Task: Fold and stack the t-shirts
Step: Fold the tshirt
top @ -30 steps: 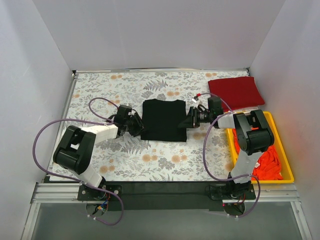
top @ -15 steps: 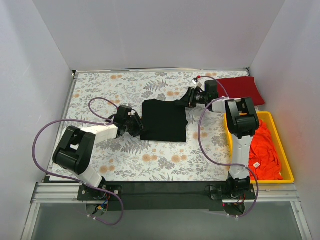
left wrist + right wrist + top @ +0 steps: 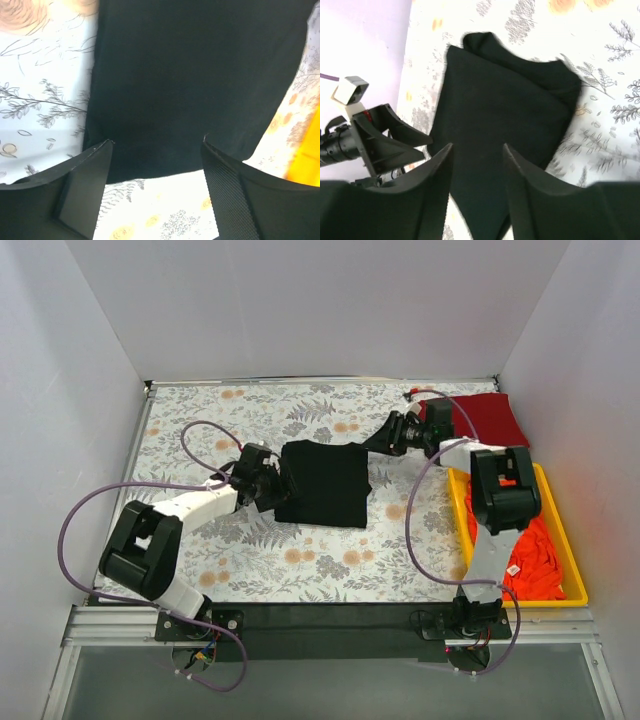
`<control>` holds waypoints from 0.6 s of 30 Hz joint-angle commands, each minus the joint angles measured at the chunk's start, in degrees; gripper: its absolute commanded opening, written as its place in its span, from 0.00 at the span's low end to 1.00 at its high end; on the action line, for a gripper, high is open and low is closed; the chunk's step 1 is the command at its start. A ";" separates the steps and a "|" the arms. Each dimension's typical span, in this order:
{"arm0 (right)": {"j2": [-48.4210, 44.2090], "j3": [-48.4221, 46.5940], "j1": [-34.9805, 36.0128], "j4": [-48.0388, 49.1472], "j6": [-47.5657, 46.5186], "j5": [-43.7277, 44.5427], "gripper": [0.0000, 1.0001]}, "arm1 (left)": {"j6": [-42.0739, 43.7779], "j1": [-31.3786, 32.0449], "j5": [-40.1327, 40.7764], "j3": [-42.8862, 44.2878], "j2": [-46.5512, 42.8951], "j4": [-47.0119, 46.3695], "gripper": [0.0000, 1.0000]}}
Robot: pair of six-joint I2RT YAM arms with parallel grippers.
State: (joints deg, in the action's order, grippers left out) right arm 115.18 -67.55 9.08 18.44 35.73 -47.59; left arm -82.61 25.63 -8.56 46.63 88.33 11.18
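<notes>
A folded black t-shirt lies in the middle of the floral table cover. My left gripper is open at its left edge; in the left wrist view the fingers straddle the shirt's near hem without closing on it. My right gripper is open and empty at the shirt's back right corner; in the right wrist view it looks across the black shirt. A folded dark red t-shirt lies at the back right. Orange-red t-shirts are piled in the bin.
The yellow plastic bin stands at the right edge beside the right arm's base. White walls close in the table on three sides. Purple cables loop from both arms over the table cover.
My right gripper has moved from the shirt's right edge back to its far right corner, then slightly right. My left gripper has risen a little at the shirt, which now lies slightly skewed.
</notes>
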 commanded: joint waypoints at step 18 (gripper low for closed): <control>-43.97 20.69 -12.23 -37.95 -16.92 24.92 0.98 | 28.54 40.46 38.96 28.33 15.63 15.19 0.70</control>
State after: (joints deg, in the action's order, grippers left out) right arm 74.46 -49.39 -0.51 -17.15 18.00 -23.42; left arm -62.50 62.46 22.20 72.25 101.84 25.17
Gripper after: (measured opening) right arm 0.982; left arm 0.702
